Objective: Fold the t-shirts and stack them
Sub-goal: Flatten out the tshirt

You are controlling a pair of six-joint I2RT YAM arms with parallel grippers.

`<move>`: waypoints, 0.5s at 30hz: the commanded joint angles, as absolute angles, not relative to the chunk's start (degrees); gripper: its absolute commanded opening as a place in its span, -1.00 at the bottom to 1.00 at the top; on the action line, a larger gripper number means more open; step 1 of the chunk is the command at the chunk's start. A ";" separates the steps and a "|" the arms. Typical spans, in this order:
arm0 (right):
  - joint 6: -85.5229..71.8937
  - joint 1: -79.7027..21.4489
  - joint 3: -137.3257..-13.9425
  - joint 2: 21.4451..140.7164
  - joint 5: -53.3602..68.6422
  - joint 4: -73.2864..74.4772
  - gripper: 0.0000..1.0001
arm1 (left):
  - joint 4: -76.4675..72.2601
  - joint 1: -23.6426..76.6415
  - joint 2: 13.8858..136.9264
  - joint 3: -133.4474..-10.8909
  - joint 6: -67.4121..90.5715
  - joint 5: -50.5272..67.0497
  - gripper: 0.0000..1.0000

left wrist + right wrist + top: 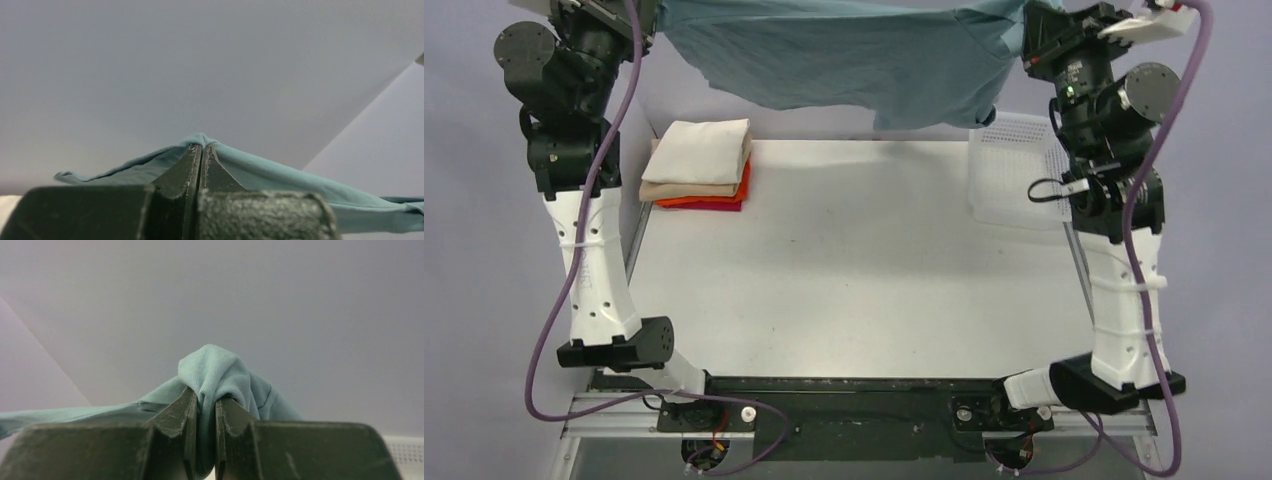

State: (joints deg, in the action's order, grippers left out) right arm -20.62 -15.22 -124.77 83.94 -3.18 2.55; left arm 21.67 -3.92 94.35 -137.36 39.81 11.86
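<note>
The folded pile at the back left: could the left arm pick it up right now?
Probably not yet: the left gripper is shut on the teal shirt, held aloft with the right gripper. Nothing else blocks the pile.

A white rectangular matte surface (854,280) fills the middle of the top view, faintly scuffed and speckled. Around it on every side lies a plain pale lavender-grey backdrop (474,300), with no pattern. Along the near edge a flat black strip (864,395) sits on a silver aluminium rail (609,428). The light is soft and even, and shadows are weak and blurred. In the left wrist view a dull grey plane (150,60) meets a paler lilac plane (380,145) along a straight diagonal line. The right wrist view shows a similar join, with a grey expanse (275,300) against a pinkish wedge (30,370).
</note>
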 commanded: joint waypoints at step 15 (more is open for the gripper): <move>-37.48 -15.97 -29.77 43.25 4.76 -2.56 -0.95 | -2.94 6.97 61.09 -32.83 50.11 9.61 -1.00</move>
